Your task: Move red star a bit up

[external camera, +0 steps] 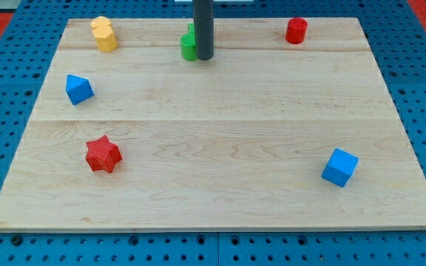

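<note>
- The red star (103, 154) lies flat on the wooden board (220, 192), in the lower part at the view's left, a little in from the left edge and well above the bottom edge.
- Nothing touches the star; bare wood lies all round it.
- The blue block (78, 89), a wedge or pyramid shape with a pointed top, sits above the star and slightly to its left, apart from it.
- Two yellow blocks (103, 34), a hexagonal one and another just behind it, stand near the board's top left corner, above the blue wedge.
- My tip (204, 58) rests on the board near the top edge, about the middle of the view, well apart from the star, up and to its right.
- The arm has no hand or jaws, only the dark rod, so it holds nothing.
- The green block (188, 45) is just beside the rod on its left, seemingly touching it; part of it is hidden behind the rod, so I cannot tell its shape.
- The red cylinder-like block (296, 30) stands near the top edge toward the view's right.
- The blue cube (339, 167) sits at the lower right, far from the star across the board.
- The board lies on a blue pegboard (6, 89) full of holes.
</note>
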Tool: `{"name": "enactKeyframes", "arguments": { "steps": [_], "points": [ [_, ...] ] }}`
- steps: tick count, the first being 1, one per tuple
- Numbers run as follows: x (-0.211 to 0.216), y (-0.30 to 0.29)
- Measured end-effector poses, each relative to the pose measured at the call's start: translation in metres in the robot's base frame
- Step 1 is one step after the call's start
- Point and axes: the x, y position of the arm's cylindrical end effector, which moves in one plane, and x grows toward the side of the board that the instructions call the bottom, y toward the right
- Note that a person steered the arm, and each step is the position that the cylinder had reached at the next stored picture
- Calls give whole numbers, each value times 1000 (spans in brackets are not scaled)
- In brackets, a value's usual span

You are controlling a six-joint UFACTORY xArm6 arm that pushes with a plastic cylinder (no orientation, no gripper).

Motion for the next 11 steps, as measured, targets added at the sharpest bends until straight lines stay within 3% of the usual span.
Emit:
{"name": "enactKeyframes", "arguments": {
  "steps": [2, 4, 6, 7, 9, 11],
  "points": [
    [18, 2],
    [102, 2],
    [232, -24],
    [276, -94],
    [230, -160],
    [207, -154]
  ]
}}
